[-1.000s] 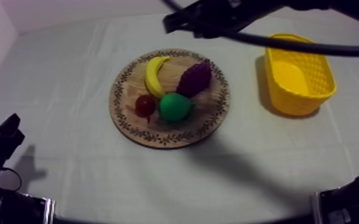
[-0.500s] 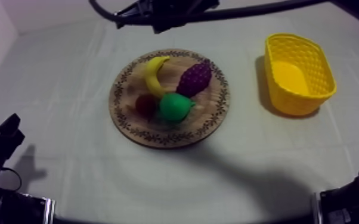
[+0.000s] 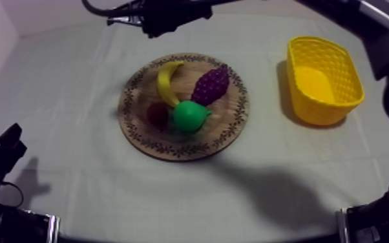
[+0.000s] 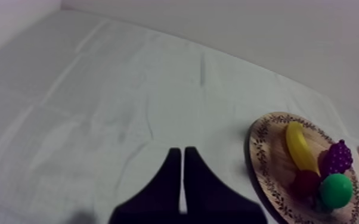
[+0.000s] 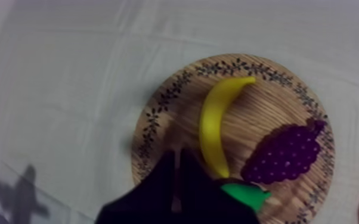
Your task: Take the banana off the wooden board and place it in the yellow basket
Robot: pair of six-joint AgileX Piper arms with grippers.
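Yellow banana [image 3: 165,83], green pear [image 3: 189,116], purple grapes [image 3: 211,84] and a small red fruit [image 3: 157,114] lie on a brown wood-grain board [image 3: 171,150]. Its rim bears a dark leafy pattern. The basket [image 3: 326,110] at 3 o'clock is yellow lattice.

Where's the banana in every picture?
Top view: banana on the wooden board, left of the bunch of grapes.
Left wrist view: banana on the board, beside the grapes.
Right wrist view: banana on the board, beside the grapes.
Shared landmark: the bunch of grapes.

Left gripper [image 4: 182,154] and right gripper [image 5: 176,156] show matte black, flat fingers tapering to blunt tips.
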